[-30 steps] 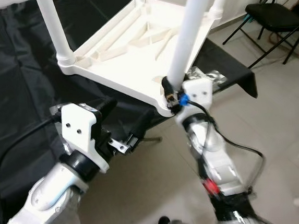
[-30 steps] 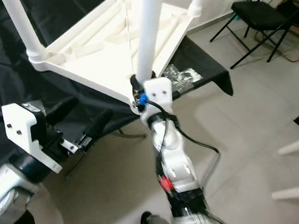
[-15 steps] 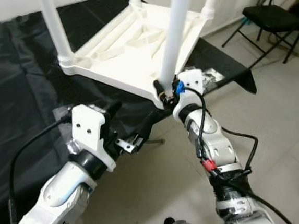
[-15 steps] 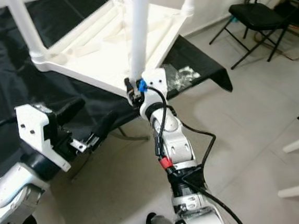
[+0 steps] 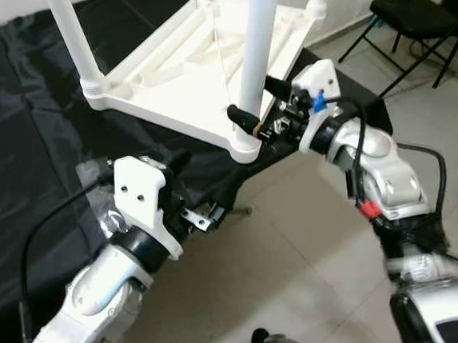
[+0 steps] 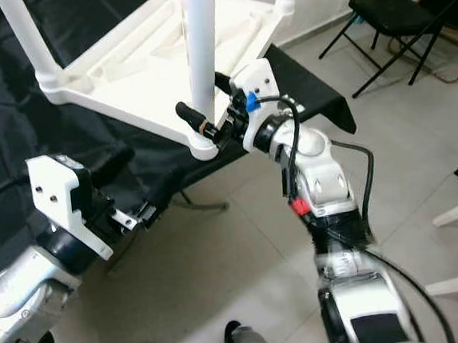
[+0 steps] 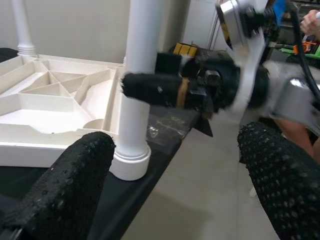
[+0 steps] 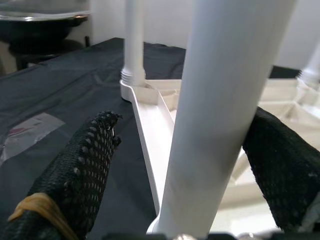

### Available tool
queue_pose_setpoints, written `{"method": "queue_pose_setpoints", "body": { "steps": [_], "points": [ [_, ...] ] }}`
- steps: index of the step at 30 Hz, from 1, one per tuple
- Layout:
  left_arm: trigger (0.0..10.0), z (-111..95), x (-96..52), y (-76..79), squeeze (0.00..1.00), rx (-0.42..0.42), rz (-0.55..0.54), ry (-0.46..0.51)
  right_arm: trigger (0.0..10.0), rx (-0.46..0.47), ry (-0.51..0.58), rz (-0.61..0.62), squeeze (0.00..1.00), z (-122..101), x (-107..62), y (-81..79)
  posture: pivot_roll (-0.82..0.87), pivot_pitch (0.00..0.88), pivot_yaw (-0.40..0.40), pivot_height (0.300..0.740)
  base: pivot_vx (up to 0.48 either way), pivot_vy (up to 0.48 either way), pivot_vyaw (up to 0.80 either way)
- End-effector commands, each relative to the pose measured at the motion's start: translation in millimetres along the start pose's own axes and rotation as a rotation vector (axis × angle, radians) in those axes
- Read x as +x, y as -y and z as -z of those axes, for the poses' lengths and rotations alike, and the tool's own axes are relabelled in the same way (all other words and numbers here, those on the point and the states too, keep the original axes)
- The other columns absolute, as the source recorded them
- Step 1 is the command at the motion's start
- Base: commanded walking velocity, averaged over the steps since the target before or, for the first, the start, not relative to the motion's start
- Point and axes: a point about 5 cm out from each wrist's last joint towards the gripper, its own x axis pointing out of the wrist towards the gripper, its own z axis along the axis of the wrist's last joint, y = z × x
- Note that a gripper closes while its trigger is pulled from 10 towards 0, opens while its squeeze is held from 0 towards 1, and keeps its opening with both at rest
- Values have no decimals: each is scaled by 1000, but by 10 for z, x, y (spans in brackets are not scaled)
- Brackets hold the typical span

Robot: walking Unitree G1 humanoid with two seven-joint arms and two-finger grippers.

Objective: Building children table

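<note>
The white children's table (image 5: 204, 69) is lying upside down on a black-covered bench (image 5: 26, 141), its legs pointing straight up. The right gripper (image 5: 260, 114) is straddling the nearest leg (image 5: 257, 49) just above its socket, fingers (image 8: 80, 170) spread on both sides, not clamped. The left gripper (image 7: 175, 175) is hovering near the bench edge, fingers parted and grasping nothing.

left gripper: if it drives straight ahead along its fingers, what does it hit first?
Most likely the near white table leg, low down by its socket: the left wrist view shows it left of centre, close to the left finger's tip. The right gripper straddles that leg higher up. Depth is uncertain.
</note>
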Motion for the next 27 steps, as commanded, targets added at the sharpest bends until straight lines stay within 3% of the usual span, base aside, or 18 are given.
{"method": "queue_pose_setpoints", "body": {
  "steps": [1,2,4,5,6,7,12,16,18,20,21,22,23,24,25,27],
  "points": [
    [10000,13,-17,30,0,1,4,-1,10000,-20,2,-44,0,-46,20,40,47,259,-79,740,0,0,0],
    [10000,10,-18,36,0,0,5,1,8392,-29,-9,-77,0,-84,60,73,47,261,-80,740,0,0,0],
    [10000,10,-18,36,0,0,5,1,8392,-29,-9,-77,0,-84,60,73,47,261,-80,740,0,0,0],
    [10000,4,-19,41,0,0,6,2,4157,-35,-13,-99,0,-106,81,89,46,260,-82,740,0,0,0],
    [10000,4,-19,41,0,0,6,2,4157,-35,-13,-99,0,-106,81,89,46,260,-82,740,0,0,0],
    [10000,-2,-20,45,0,-1,6,3,0,-24,-22,-131,0,-110,92,108,48,266,-81,740,0,0,0],
    [10000,-3,-33,57,0,-3,5,0,0,-38,-62,-143,0,-88,51,147,46,279,-87,740,0,0,0],
    [10000,-6,-45,74,0,-5,0,-2,0,33,-88,-26,0,108,-25,-8,59,287,-83,740,0,0,0],
    [10000,-13,-61,72,0,-2,-4,-5,0,35,-140,119,0,307,-120,-158,70,291,-81,740,0,0,0],
    [10000,-13,-61,72,0,-2,-4,-5,0,35,-140,119,0,307,-120,-158,70,291,-81,740,0,0,0],
    [10000,-15,-69,66,0,0,-5,-6,0,-16,-173,259,0,384,-181,-167,77,292,-84,740,0,0,0],
    [10000,-15,-69,66,0,0,-5,-6,0,-16,-173,259,0,384,-181,-167,77,292,-84,740,0,0,0],
    [10000,-20,-79,48,0,7,-8,-9,0,4,-219,525,0,558,-300,-230,87,285,-94,740,0,0,0],
    [10000,-27,-80,34,0,13,-9,-9,0,48,-240,699,0,693,-331,-333,96,284,-88,740,0,0,0],
    [10000,-27,-80,34,0,13,-9,-9,0,48,-240,699,0,693,-331,-333,96,284,-88,740,0,0,0],
    [10000,-37,-57,9,0,24,-9,-2,0,151,-253,840,0,862,-84,-461,100,259,-84,740,0,0,0]
  ]
}}
